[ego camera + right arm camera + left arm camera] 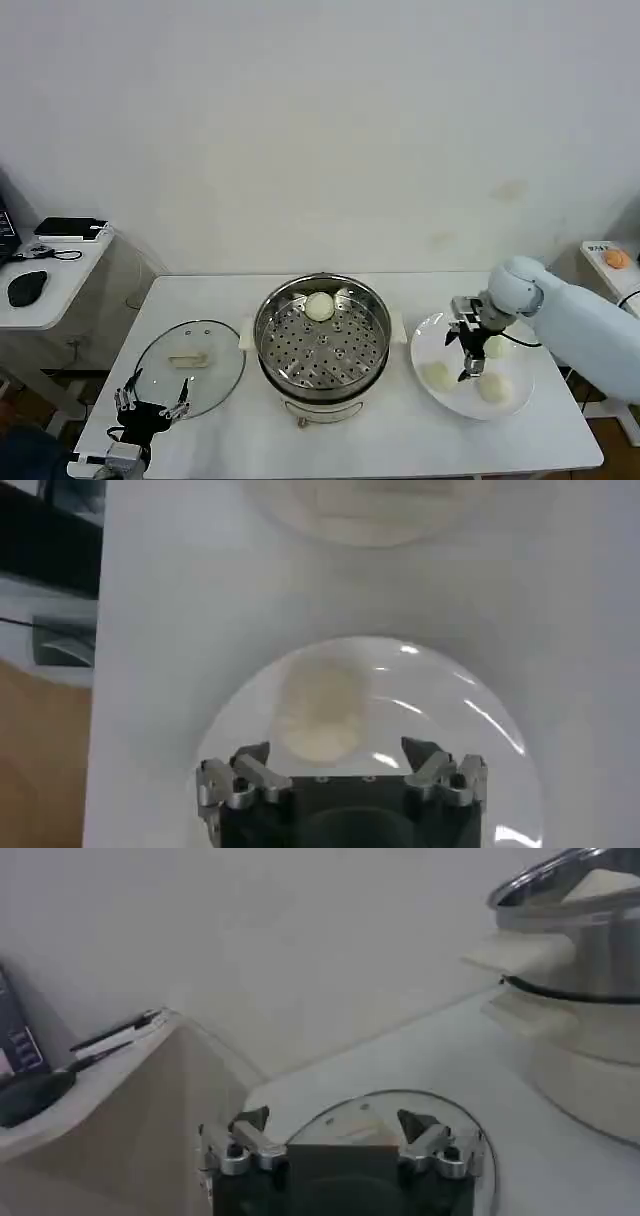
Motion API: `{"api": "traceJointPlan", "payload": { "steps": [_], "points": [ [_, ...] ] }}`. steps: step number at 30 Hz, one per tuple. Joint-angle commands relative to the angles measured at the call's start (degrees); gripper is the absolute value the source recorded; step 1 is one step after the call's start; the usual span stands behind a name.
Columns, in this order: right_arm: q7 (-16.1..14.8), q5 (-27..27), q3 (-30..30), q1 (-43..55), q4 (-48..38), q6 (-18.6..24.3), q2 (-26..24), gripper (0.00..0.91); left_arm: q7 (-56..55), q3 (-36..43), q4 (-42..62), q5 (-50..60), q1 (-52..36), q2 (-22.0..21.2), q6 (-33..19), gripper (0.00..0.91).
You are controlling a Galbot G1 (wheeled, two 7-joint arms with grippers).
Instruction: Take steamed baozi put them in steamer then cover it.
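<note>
white table (250, 440) spread wide across the head view, carrying everything. steamer (322, 345) planted at its centre, big and shiny, perforated tray bare but for one steamed baozi (319, 306) tucked against the far wall. in the left wrist view the steamer (590, 998) looms off to one side, white handle jutting out. cover (190, 367) lying flat on the table to the steamer's left, just beside it, pale bar handle up, off the pot. white plate (520, 400) to the steamer's right, close by, holding three more buns: one near the steamer side (437, 374), one toward the front (491, 387), one farther back (497, 347). right gripper (468, 362) hanging low over the plate, amid the three buns, fingers spread and clamping nothing. from the right wrist view, right gripper (340, 765) open above the plate (480, 730), a baozi (320, 715) sitting ahead of the spread fingertips; touching or not, cannot tell. left gripper (152, 408) parked raised at the table's front left corner, just by the cover's near rim, fingers wide apart and empty. in the left wrist view, left gripper (342, 1133) spread over the near part of the cover (400, 1110). side desk (60, 270) off to the left with a dark mouse (27, 288) on it.
</note>
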Motion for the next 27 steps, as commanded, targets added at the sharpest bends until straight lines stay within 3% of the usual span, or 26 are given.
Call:
{"api": "traceJointPlan", "payload": {
  "steps": [1,27],
  "points": [
    [0.8,-2.9,0.8,-1.8,-0.4,0.7,0.8,0.907,0.0,0.1,0.1,0.0,0.0,0.0,0.0,0.907],
    [1.1,-5.5,2.6,-5.4,-2.3,1.4,3.8,0.907,0.0,-0.2,1.0,0.1,-0.2,0.1,-0.1,0.907]
  ]
}}
